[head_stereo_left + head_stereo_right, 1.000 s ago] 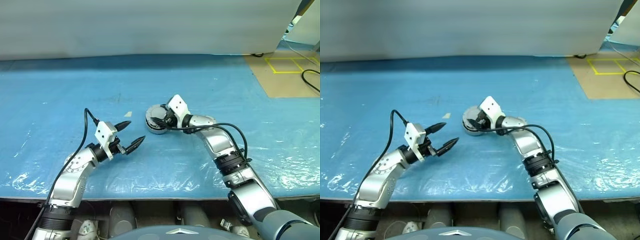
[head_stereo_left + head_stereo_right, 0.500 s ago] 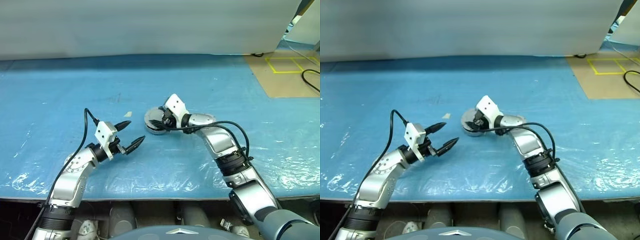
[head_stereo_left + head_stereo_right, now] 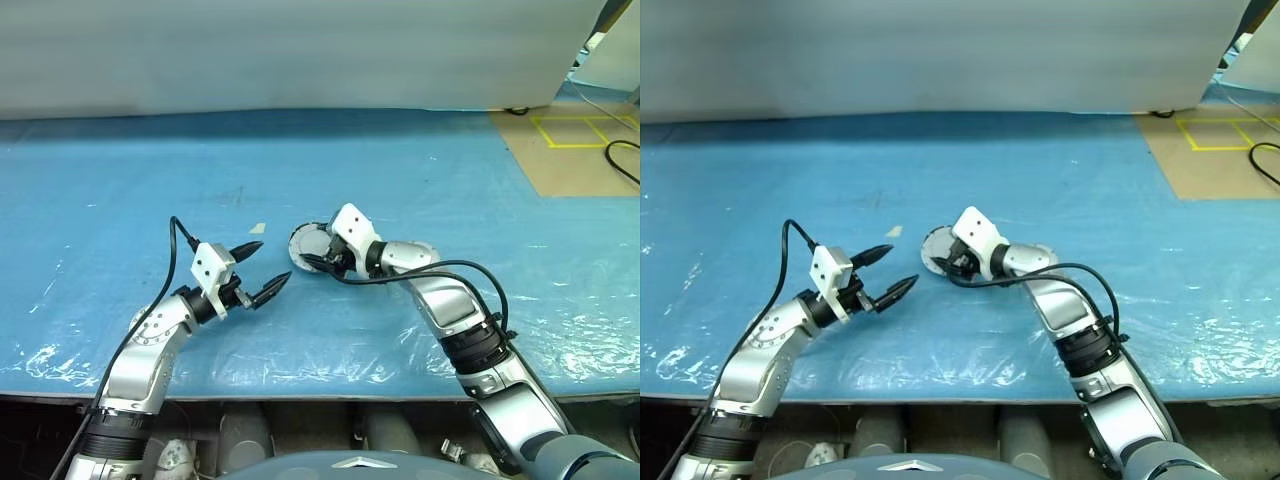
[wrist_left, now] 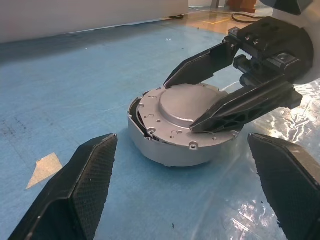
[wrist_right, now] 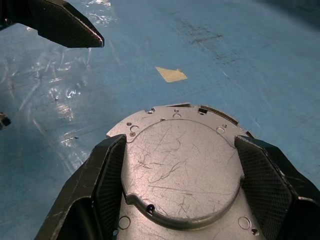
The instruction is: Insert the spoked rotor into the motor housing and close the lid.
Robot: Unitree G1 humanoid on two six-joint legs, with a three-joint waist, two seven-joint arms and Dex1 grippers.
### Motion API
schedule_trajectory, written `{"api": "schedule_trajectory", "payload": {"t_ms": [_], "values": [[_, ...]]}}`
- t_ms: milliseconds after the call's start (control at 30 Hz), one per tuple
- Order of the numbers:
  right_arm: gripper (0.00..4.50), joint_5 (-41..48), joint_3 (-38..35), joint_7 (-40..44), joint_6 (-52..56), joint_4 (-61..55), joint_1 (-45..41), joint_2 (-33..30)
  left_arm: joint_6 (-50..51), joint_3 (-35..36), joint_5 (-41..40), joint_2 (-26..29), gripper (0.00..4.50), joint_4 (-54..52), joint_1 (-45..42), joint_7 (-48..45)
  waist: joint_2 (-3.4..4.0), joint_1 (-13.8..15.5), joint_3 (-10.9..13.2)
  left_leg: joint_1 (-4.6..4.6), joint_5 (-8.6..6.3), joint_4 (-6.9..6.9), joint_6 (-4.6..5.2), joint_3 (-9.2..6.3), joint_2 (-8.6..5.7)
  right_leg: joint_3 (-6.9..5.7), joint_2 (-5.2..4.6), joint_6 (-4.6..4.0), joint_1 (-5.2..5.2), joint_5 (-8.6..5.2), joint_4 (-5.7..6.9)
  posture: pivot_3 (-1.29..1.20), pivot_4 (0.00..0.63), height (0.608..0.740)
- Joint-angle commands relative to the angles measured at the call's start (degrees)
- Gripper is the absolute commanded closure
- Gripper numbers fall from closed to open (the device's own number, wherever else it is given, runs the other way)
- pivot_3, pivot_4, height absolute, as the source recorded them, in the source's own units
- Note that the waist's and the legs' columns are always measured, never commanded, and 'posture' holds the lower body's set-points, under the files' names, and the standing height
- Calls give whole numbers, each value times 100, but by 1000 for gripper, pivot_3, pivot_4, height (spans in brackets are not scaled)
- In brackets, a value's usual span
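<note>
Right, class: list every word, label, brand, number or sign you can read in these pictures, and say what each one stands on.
None: no readable text shows anywhere.
The lid bears only scratches and small holes.
The tape scrap on the blue table cover is blank.
The yellow floor marking is only lines, no letters.

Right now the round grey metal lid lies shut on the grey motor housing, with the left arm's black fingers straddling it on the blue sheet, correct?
Not quite. The right gripper straddles the round grey metal lid, which lies on the grey motor housing, as the left wrist view shows. The left gripper hangs open beside it, apart, over the blue sheet.
</note>
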Motion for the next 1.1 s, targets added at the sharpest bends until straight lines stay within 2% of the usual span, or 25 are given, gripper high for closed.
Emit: {"api": "schedule_trajectory", "payload": {"t_ms": [33, 300, 567, 967, 1100], "values": [[1409, 60, -244, -116, -648, 264, -26, 74, -118, -42, 25, -32, 78, -68, -80, -2, 0, -2, 0, 0, 0, 1, 0, 0, 0, 0, 0, 0, 0, 0, 1, 0, 150, 740], [1409, 144, -278, 102, -1061, 835, -200, 108, -108, -72, 37, -68, 78, -101, -59, 21, 0, -4, 0, -1, 0, 4, 0, 0, 0, 0, 0, 0, 0, 0, 3, 0, 150, 740], [1409, 190, -305, 231, -577, 965, -295, 100, -90, -81, 26, -58, 78, -144, 5, 42, -1, -3, 0, 0, 0, 4, 1, 0, 0, 0, 1, 0, 1, 0, 3, 0, 150, 740], [1409, -88, -159, 54, -822, 1534, -95, 45, -94, -111, 43, -51, 78, -96, -60, 36, -7, -2, -9, 13, 0, 12, 2, 0, 0, 0, -2, -1, 17, 1, 9, 0, 150, 740], [1409, -33, -98, 182, -510, 1461, -66, 14, -35, -184, 238, -7, 78, 1, -158, 136, -11, 4, -14, 19, -1, 15, 2, 0, -1, 0, -5, -2, 27, 1, 9, 0, 150, 740]]}}
